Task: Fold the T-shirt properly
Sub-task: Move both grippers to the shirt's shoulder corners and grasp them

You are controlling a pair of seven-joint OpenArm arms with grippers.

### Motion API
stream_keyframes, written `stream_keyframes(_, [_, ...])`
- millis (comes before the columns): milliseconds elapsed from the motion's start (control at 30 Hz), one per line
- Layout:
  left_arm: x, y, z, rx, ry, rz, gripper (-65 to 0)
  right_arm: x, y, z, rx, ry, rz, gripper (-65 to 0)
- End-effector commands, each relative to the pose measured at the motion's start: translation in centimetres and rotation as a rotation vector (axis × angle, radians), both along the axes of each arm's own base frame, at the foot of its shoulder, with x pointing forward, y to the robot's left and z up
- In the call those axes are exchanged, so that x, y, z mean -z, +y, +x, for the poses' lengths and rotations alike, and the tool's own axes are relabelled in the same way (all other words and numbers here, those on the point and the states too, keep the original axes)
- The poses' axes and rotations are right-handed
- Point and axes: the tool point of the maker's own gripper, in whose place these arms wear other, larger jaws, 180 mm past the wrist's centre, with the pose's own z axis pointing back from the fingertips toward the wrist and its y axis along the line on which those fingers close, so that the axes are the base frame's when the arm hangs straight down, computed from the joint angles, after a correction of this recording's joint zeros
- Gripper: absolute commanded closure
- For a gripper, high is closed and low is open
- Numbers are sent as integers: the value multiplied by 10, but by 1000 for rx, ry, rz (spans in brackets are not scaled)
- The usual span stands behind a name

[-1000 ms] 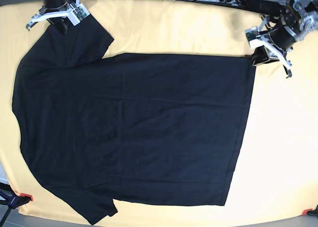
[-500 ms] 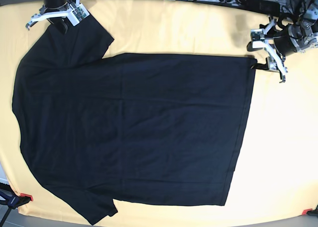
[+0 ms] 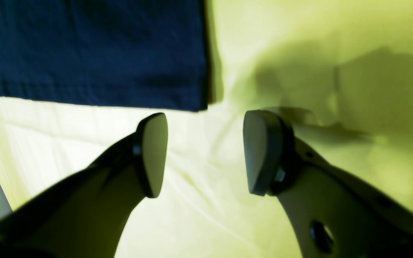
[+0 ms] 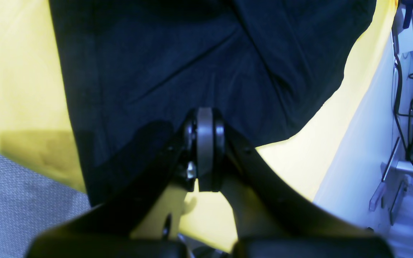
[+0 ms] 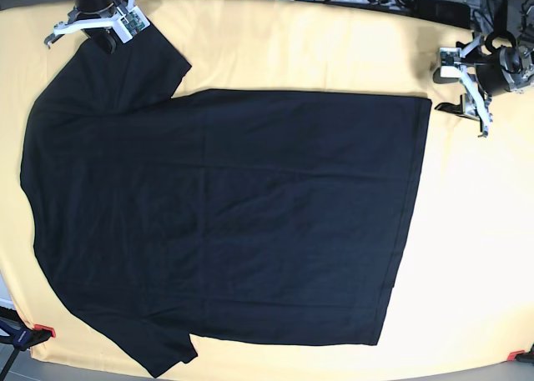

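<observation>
The black T-shirt lies spread flat on the yellow tablecloth, the right gripper pressed together above its far sleeve (pads pinching no cloth), while the left gripper hangs half open just off the hem corner, holding nothing.

T-shirt: plain black, no pattern visible; reads dark navy in both wrist views. Tablecloth: plain pale yellow, tinted greenish in the left wrist view. Left gripper, at 2 o'clock in the base view: white body, grey pads. Right gripper, at 11 o'clock: white frame, black jaws. Red clips at 8 o'clock.
</observation>
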Motion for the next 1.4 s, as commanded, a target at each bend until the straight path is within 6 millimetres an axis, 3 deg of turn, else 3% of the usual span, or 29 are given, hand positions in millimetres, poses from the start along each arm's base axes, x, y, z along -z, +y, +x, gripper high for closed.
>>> stream_keyframes(0, [-8, -2, 7, 18, -25, -14, -345, -7, 1, 3, -9, -26, 3, 0])
stream_keyframes(300, [-9, -8, 12, 21, -61, -37, -345, -7, 1, 3, -8, -26, 3, 0])
stream_keyframes(467, [1, -21, 13, 79, -55, -22, -345, -7, 1, 3, -8, -25, 3, 0])
stream_keyframes(833, [29, -7, 41, 54, -73, 63, -345, -6, 0, 2, -4, -22, -1, 0])
stream_keyframes(1000, [35, -16, 42, 69, -64, 49, -337, -6, 0, 2, -4, -21, -1, 0])
stream_keyframes(1067, [33, -21, 41, 80, -67, 40, -274, -6, 0, 2, -4, -22, 0, 0])
stream_keyframes(1200, [26, -26, 45, 80, -99, 78, -13, -6, 0, 2, -4, -22, -1, 0])
stream_keyframes(1367, [6, -45, 46, 127, -147, 73, 0, -6, 0, 2, -5, -21, -1, 0])
